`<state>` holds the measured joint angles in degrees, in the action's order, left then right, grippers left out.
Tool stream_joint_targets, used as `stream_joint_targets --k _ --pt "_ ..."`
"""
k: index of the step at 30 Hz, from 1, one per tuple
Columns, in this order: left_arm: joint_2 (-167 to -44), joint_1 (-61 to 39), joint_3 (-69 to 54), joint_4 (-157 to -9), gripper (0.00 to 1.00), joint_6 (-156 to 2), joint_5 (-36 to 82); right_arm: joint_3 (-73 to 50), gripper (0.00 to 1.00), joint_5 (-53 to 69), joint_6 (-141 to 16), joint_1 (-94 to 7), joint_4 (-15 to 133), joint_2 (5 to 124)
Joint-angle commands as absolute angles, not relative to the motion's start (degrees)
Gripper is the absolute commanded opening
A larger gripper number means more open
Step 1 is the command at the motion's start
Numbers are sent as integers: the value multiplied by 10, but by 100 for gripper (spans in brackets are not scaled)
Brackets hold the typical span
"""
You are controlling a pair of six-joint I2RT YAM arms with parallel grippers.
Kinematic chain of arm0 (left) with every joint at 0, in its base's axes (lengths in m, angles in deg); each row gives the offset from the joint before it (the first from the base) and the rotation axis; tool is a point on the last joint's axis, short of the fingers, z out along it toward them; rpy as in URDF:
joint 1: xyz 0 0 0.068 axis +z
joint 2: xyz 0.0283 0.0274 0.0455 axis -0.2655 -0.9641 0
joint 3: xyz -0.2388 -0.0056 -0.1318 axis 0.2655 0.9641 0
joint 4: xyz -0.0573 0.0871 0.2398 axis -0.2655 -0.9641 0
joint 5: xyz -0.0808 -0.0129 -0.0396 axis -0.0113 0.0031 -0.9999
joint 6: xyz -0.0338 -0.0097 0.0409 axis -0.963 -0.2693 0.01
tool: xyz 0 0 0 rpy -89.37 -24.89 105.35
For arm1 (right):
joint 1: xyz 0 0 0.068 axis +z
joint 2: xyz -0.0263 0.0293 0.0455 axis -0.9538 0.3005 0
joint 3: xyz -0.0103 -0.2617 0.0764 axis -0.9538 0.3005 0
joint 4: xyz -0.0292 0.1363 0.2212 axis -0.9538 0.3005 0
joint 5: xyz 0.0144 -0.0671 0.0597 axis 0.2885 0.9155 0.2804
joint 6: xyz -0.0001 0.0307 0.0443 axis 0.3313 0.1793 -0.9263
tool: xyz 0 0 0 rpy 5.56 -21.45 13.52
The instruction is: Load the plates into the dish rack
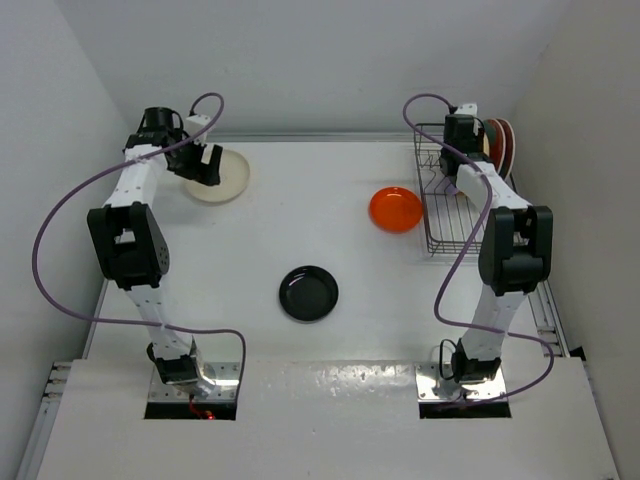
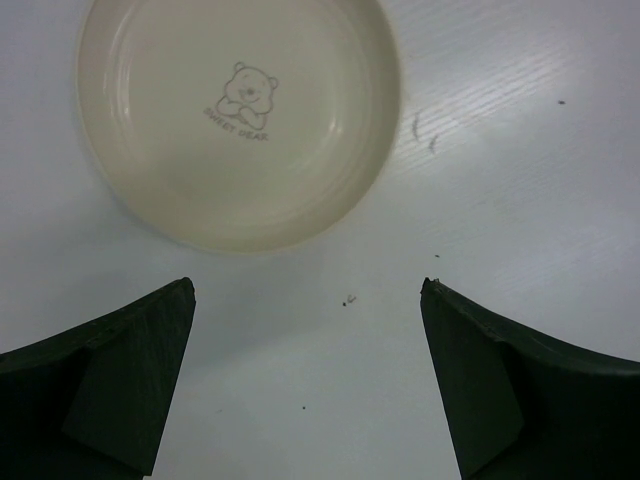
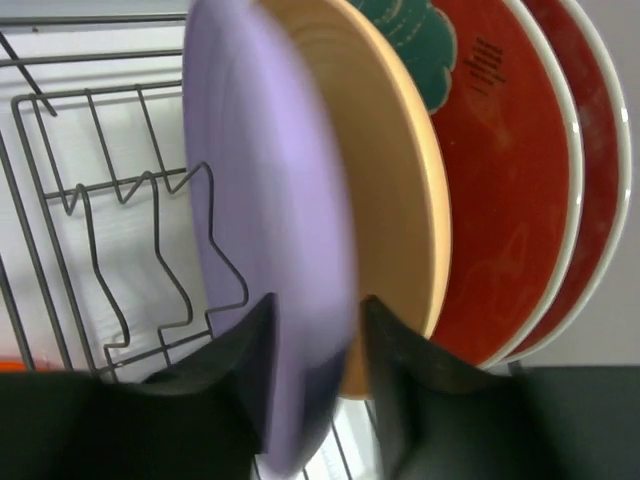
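Top external: high, behind the arm bases, looking down over the whole bench (image 1: 300,200). Left wrist: close, facing obliquely down at the cream plate (image 2: 240,120), shared with top view. Right wrist: very close, facing the dish rack (image 3: 90,200), likewise shared.

Cream plate (image 2: 240,120), far left of the bench (image 2: 500,200): grey-brown bear drawing in the well, with a small arched caption under it that seems to read "SWEET BEAR"; the letters are faint.
Nearer red plate (image 3: 500,200), standing in the dish rack (image 3: 90,200): a short block of small dark print beside the teal flower, too small to read.
Other things: no readable text.
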<state>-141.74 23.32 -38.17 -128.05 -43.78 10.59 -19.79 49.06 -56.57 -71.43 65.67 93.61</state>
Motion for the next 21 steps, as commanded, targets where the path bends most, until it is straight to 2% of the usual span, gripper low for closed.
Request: stream_joint_targets --k 1,5,9,10,15,21 --pt "-1429 263 -371 -1194 100 -506 127 -207 49 471 -577 -717 652 909" --pt "-1461 269 -386 -1166 100 -526 173 -207 56 471 -572 -717 655 893" --pt "-1496 281 -386 -1139 100 -539 217 -219 70 474 -567 -714 679 869" --pt "-1504 281 -386 -1127 100 -546 217 -226 70 474 -565 -711 692 865" --pt "-1561 313 -420 -1114 100 -618 208 -228 83 457 -517 -675 699 806" --pt "-1619 320 -460 -1091 100 -637 187 -212 88 459 -508 -629 691 769"
